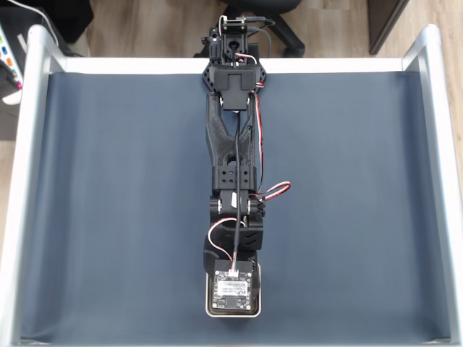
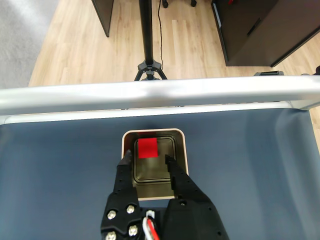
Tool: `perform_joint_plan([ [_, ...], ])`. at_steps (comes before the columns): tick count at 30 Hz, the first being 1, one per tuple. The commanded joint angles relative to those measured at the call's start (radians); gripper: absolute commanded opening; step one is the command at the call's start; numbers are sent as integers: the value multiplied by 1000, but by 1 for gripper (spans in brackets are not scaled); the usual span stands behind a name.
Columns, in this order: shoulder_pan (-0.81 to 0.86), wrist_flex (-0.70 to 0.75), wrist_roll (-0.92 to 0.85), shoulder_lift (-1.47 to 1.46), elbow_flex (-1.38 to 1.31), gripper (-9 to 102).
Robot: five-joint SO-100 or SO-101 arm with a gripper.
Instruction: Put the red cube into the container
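Risk: lifting away, a finger could catch the small square silver metal container [image 2: 154, 164] by its rim and drag it along the dark blue table [image 2: 60, 165].
Gripper: the black gripper [image 2: 149, 159] hovers spread over the container, holding nothing.
Cube: the small bright red cube [image 2: 147, 148] lies inside the container, near its far wall.

I can read no text anywhere. The small label on my circuit board [image 1: 232, 288] in the fixed view carries print too fine to make out, and nothing in my wrist view bears letters, numbers or signs.
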Motion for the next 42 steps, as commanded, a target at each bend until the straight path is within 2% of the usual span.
perform_joint_plan([
  [1,2,-5,5,66,-72,11],
  [5,-2,-5,8,126,-77,0],
  [11,0,-3,40,296,5,0],
  [17,-20,-12,15,611,356,0],
  [27,-48,-190,-43,1204,1134,0],
  [34,-64,-351,-75,1548,1545,0],
  [42,-48,-371,-89,1931,1907,0],
])
